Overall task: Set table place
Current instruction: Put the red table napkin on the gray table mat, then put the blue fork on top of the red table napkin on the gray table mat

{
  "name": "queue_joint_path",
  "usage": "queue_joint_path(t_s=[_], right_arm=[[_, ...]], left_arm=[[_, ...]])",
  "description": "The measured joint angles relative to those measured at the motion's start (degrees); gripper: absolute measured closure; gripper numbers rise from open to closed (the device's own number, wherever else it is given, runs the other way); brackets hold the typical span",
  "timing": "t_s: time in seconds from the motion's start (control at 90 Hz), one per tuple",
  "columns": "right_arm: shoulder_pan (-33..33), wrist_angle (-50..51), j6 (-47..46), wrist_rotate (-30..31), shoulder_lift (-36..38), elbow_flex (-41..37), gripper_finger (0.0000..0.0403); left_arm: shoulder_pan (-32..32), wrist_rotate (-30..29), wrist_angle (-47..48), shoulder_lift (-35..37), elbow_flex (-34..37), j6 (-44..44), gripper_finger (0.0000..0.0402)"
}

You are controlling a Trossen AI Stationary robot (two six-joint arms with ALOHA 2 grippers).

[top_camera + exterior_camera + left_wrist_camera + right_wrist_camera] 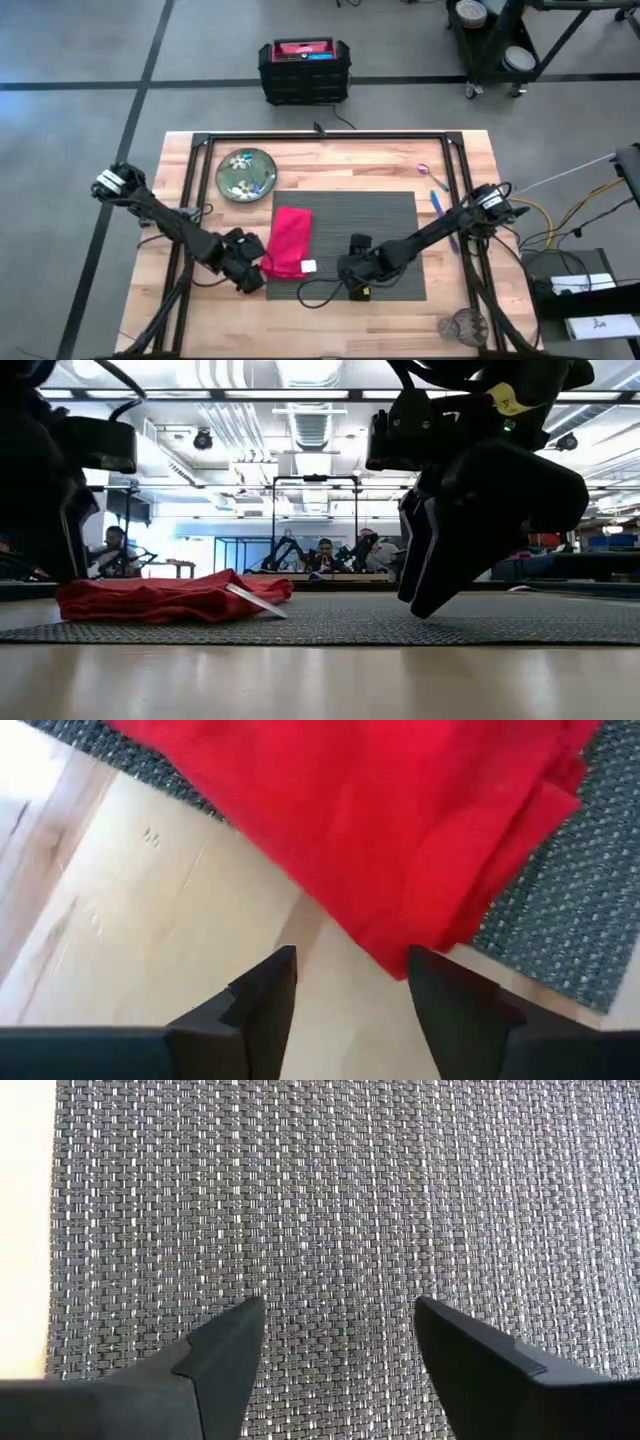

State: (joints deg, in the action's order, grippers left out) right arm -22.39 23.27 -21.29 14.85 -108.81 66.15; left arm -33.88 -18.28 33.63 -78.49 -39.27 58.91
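Light plank table [330, 165] with a black frame, grey ribbed placemat [375, 215] in the middle, red napkin [288, 240] draped over the mat's 9 o'clock edge. Green flowery plate [246, 172] is up around 10 o'clock, blue and purple utensils [437, 195] out at 3, clear glass [461, 325] down at 5. Left gripper [348, 980] is spread wide and empty right by the napkin's corner; right gripper [338, 1342] is also splayed, holding nothing, low over the mat. Concrete floor, a black crate [304, 70] past 12, people seated in the lab behind
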Motion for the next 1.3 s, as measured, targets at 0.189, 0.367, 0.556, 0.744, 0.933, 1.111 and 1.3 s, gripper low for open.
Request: queue_joint_path(t_s=[0.189,0.367,0.556,0.744,0.933,1.111,1.3], right_arm=[[0.0,0.0,0.4,0.0,0.0,0.0,0.0173],[0.0,0.0,0.5,0.0,0.0,0.0,0.0181],[0.0,-0.1,1.1,0.0,0.0,0.0,0.0186],[0.0,0.0,1.6,0.1,0.0,0.0,0.0179],[0.0,0.0,1.8,0.2,0.5,0.0,0.0168],[0.8,0.6,3.9,0.2,3.7,0.0,0.0159],[4.1,1.8,4.4,0.2,8.9,0.0,0.0151]], left_arm=[[-1.3,0.6,2.8,0.6,0.0,0.8,0.0244],[-1.3,-3.6,-4.7,-1.6,1.8,0.3,0.026],[-1.3,-3.3,-16.3,-5.3,3.4,-0.6,0.028],[-1.3,-1.3,-13.3,-5.3,2.1,-0.9,0.0288],[-1.3,-0.1,-3.3,-1.5,-3.0,-0.4,0.0287],[-1.4,-5.4,0.1,1.3,-6.5,-1.9,0.0287],[-0.8,-17.9,-1.2,1.7,-6.5,-4.7,0.0288]])
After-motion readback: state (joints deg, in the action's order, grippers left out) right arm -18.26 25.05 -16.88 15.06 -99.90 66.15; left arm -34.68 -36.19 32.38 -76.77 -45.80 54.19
